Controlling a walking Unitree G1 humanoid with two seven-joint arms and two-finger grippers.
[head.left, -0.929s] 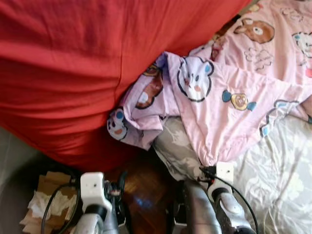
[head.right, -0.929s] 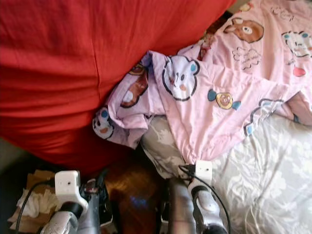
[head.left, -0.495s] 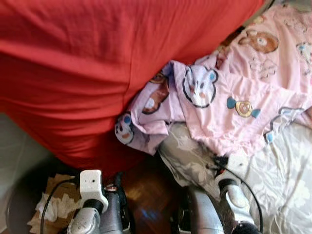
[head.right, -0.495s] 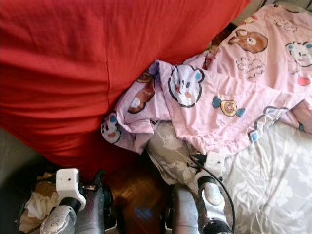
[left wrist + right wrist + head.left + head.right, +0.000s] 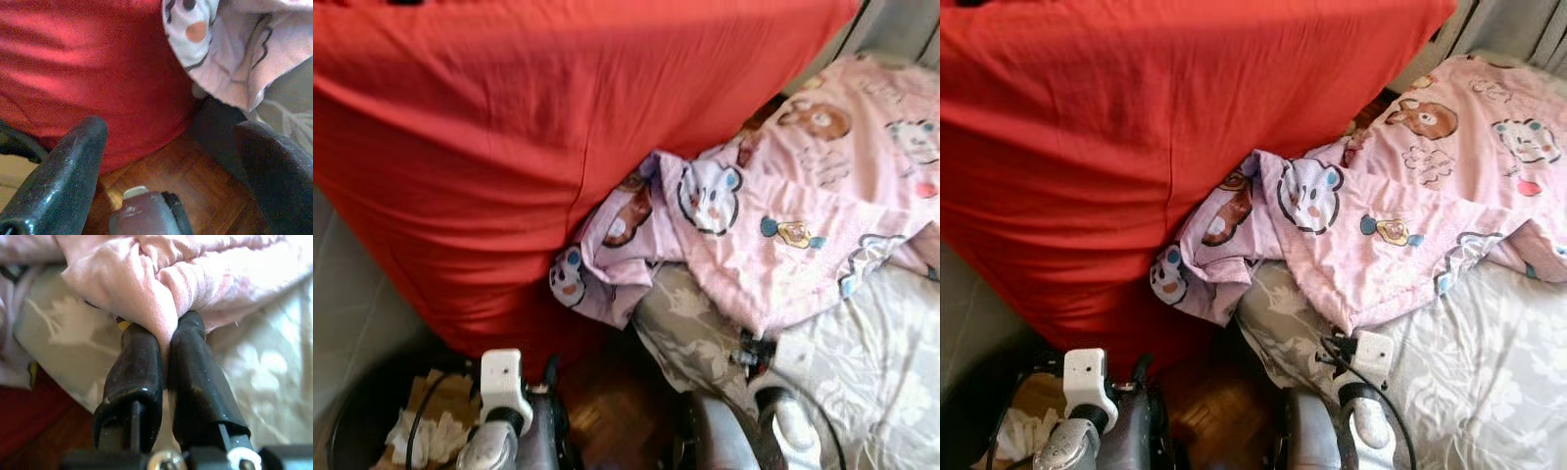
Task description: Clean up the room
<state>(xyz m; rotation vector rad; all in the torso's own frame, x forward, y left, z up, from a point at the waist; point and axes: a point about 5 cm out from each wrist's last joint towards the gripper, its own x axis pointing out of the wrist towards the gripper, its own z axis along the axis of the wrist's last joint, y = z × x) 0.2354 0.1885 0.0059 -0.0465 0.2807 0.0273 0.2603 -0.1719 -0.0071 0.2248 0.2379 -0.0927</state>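
A pink quilt (image 5: 783, 235) printed with cartoon animals lies crumpled on the bed, one end bunched against a big red cloth (image 5: 509, 147). My right gripper (image 5: 168, 328) is shut on a fold of the pink quilt (image 5: 161, 279) at its near edge, over the grey floral sheet (image 5: 871, 372). The right arm (image 5: 1361, 436) comes up from the bottom of the eye views to that edge. My left gripper (image 5: 171, 147) is open and holds nothing, low beside the red cloth (image 5: 88, 73) above the wooden floor (image 5: 195, 176).
A dark bin (image 5: 352, 431) holding crumpled paper (image 5: 421, 436) stands on the floor at lower left. Wooden floor (image 5: 607, 411) shows between the red cloth and the bed. Pale vertical folds (image 5: 1518, 24) stand behind the bed at top right.
The camera has moved, so the whole scene sits lower and more of the far side shows. Both arms sit at about the same place in the picture. My right gripper stays on the quilt's edge.
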